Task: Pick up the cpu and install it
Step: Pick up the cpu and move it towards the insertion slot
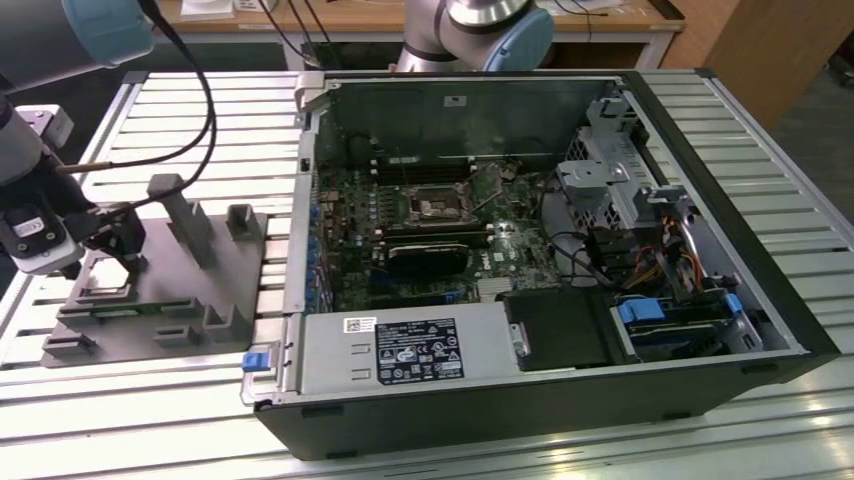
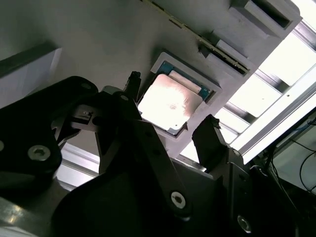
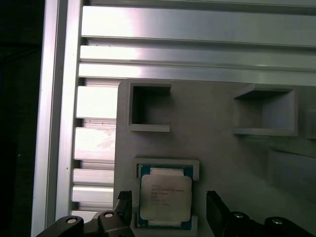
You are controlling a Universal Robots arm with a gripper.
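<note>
While the cpu (image 3: 165,197) lies flat in its framed pocket near a corner of the grey fixture (image 3: 212,143), silver top up, the end effector (image 3: 170,211) hangs right over it. It's open, with one finger (image 3: 123,205) on each side of the pocket, nothing gripped. In the exterior view, the fixture sits on the slatted desk (image 1: 254,120) at the exterior view's left, just beside the open PC case (image 1: 767,290). The motherboard socket (image 1: 438,205) is well apart from the cpu.

Tool (image 3: 169,200) pointing straight down, fingers (image 3: 123,205) spread apart
</note>
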